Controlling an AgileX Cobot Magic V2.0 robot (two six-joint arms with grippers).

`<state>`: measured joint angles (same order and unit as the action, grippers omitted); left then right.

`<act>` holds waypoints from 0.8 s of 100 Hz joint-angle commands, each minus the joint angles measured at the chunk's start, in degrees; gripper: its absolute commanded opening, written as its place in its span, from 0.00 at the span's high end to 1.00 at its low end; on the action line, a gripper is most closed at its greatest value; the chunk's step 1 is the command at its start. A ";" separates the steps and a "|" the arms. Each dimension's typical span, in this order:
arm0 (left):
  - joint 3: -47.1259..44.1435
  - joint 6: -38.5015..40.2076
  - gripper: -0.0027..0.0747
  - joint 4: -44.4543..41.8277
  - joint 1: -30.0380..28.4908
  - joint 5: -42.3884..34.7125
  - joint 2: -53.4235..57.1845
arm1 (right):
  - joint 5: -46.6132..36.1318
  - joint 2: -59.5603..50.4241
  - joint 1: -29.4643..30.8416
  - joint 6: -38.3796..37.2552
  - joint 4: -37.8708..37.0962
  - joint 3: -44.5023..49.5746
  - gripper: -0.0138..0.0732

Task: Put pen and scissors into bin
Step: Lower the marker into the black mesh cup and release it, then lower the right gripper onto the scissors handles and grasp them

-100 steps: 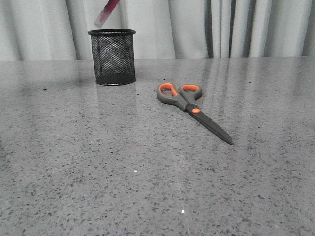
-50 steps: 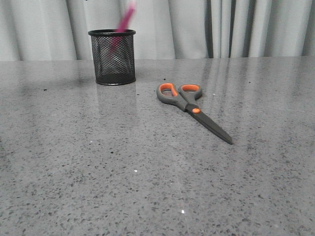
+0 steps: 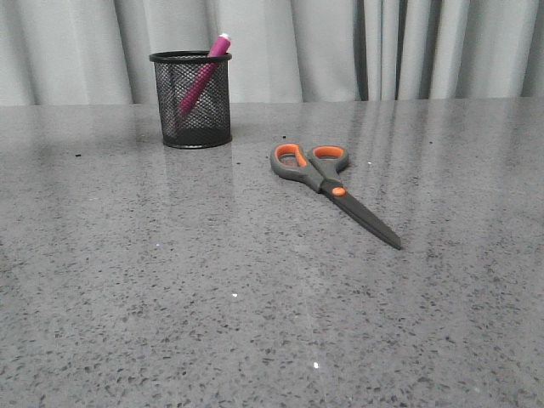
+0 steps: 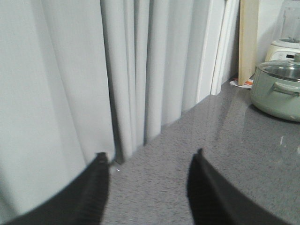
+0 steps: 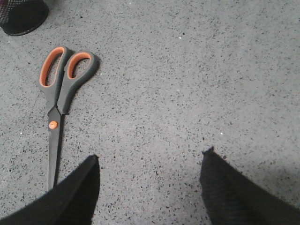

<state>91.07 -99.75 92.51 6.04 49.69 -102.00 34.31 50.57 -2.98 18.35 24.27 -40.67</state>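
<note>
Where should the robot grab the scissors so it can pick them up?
Probably at the narrow neck by the orange pivot dot of the grey-and-orange scissors, coming straight down from above. They lie flat and closed on the speckled grey table, so only a top-down pinch across that slim part fits. The open right gripper is nearest.

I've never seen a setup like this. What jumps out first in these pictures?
The bright pink pen catches the eye, leaning inside the black mesh cup at the back left of the grey table. Next are the scissors with orange-lined handles, lying flat mid-table to the cup's right, blades pointing toward the camera. Both pincers, left and right, are open and empty.
</note>
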 commanded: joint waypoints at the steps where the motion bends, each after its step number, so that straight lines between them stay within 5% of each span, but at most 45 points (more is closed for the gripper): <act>1: 1.90 1.58 0.81 -2.72 -1.91 3.67 7.06 | -2.72 -0.30 0.14 0.50 0.38 -2.10 0.36; 6: 1.90 3.46 0.99 -8.15 -2.61 4.32 9.48 | -2.46 -0.30 0.14 0.50 0.72 -2.10 0.36; 34: -1.06 23.02 0.99 -33.52 -3.14 2.63 22.49 | -0.21 -0.30 0.14 0.50 2.58 -2.10 0.36; 58: -20.97 26.86 0.99 -35.49 -3.14 -15.61 38.67 | 0.46 -0.30 0.14 1.11 5.73 -2.10 0.36; 80: -43.80 27.10 0.99 -29.89 -3.14 -31.42 55.71 | 2.44 1.47 -1.48 12.40 10.67 -4.78 0.36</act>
<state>52.63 -73.44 57.64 3.04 26.40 -52.06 38.04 50.94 -3.41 26.33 31.91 -41.67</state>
